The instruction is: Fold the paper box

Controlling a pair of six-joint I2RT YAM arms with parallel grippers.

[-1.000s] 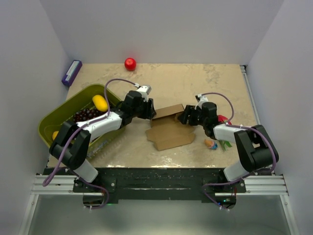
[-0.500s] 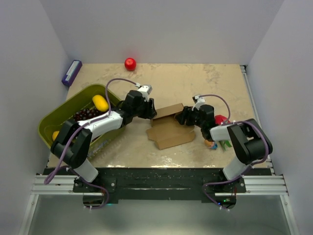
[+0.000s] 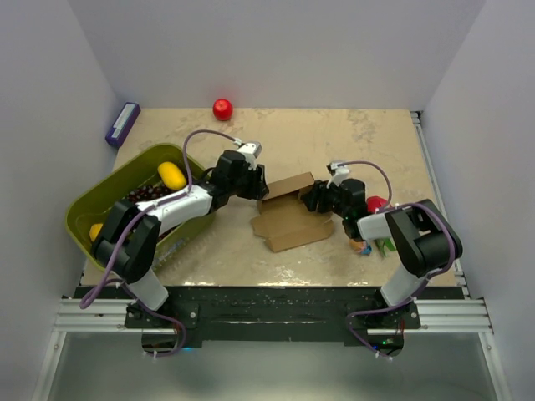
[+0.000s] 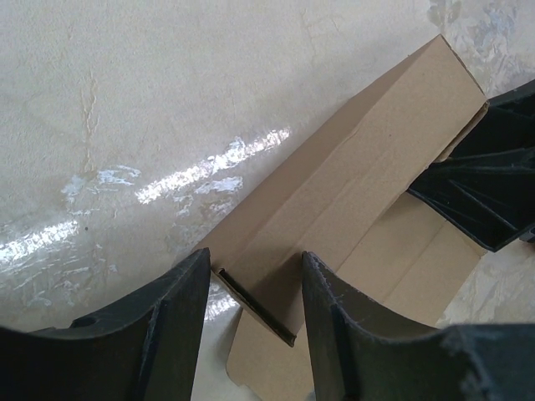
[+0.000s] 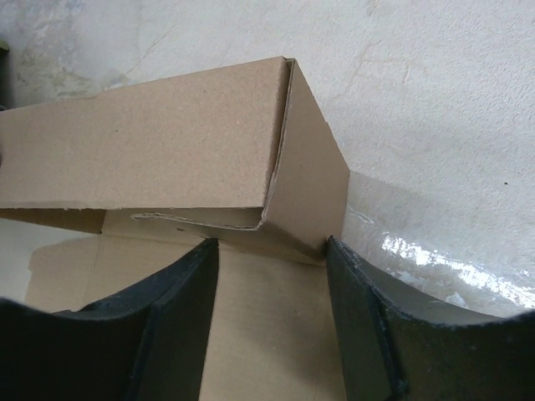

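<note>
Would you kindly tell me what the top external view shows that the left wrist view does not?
Only the top external view: the red ball, the green basket and a purple block. Only the left wrist view: the raised panel's near edge up close, standing between the left fingers. Both: the paper box on the table, with the right fingers at its far end.

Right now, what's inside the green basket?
A yellow fruit, dark grapes and something orange show in the basket. The left arm covers the rest.
</note>
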